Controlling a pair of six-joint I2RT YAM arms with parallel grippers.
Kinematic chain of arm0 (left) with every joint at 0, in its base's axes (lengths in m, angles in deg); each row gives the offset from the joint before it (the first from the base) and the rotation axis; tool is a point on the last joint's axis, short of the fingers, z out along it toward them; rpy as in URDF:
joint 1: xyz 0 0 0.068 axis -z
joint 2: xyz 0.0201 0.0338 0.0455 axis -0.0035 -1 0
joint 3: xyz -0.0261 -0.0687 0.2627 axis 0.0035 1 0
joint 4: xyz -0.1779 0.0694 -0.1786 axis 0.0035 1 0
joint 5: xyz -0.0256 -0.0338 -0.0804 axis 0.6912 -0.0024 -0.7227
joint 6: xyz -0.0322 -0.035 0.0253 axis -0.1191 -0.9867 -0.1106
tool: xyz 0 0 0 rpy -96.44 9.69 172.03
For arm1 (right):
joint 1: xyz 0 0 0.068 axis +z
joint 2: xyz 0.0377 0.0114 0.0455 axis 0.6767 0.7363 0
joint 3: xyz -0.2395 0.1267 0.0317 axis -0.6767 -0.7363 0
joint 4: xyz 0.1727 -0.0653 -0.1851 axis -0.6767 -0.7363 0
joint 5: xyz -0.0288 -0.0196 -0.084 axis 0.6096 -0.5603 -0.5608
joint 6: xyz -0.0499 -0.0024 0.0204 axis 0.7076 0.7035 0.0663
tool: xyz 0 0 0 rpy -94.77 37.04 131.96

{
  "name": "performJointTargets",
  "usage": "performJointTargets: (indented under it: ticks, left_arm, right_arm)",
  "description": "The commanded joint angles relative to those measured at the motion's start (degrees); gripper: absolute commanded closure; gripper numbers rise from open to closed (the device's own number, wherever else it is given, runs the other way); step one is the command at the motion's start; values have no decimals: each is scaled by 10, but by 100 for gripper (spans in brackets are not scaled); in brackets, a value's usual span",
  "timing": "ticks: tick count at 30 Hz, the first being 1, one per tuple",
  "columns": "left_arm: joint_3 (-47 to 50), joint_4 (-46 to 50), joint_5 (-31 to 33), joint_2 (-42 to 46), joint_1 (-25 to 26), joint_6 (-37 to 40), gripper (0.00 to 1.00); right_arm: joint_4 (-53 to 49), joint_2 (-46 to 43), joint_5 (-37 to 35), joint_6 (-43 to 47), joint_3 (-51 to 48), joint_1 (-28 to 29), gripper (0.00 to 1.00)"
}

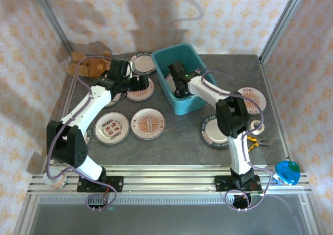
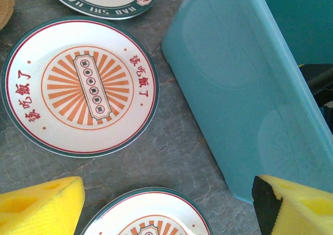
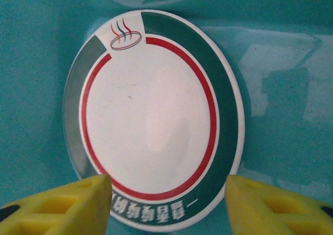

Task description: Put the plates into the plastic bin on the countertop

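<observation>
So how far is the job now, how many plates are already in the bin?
Done: at least one plate lies inside the plastic bin, below the open right gripper. In hand: nothing is gripped; the left gripper is open over sunburst plates beside the bin. Left: at least six plates sit on the countertop.
</observation>
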Motion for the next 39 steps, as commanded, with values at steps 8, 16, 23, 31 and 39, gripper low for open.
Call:
performJointTargets:
  ticks: [8,16,23,31,39]
  left_arm:
    - [10,56,9,-4,-39,-102,12]
    - [37,40,10,-36,-54,-206,12]
    - [67,-15,-3,-80,-70,-326,16]
    - [40,-57,-19,-144,-87,-350,20]
    - [40,-95,-31,-179,-95,-359,23]
  right_arm:
    - [2,-102,-17,132,14,4,10]
    - [79,-199,-20,271,-46,5,11]
    - [139,-296,1,353,-122,5,18]
    - [139,-355,0,401,-177,5,26]
    - [132,-377,-29,427,-182,4,26]
